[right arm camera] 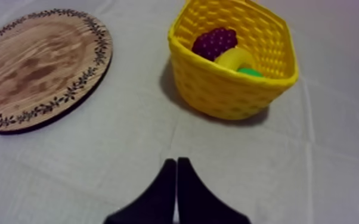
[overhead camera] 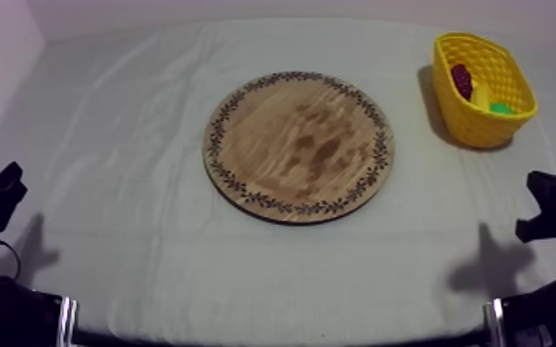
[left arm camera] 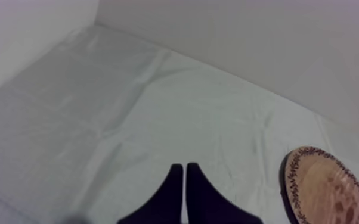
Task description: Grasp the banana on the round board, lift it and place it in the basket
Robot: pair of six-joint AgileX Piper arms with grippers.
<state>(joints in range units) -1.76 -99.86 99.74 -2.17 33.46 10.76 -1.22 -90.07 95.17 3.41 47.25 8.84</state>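
Yellow banana (right arm camera: 235, 58) inside the yellow basket (right arm camera: 217, 89)
Curved and smooth, it lies between grapes (right arm camera: 214, 43) and a green fruit (right arm camera: 250, 72); my left tool (left arm camera: 185, 168) and right tool (right arm camera: 176, 162) are each pinched narrow.

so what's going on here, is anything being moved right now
Nothing is being handled at this moment. The left gripper and the right gripper are both shut on nothing, held up above the table at their own sides. The wooden board is bare. The banana already lies in the yellow basket, beside a bunch of grapes and a green fruit.
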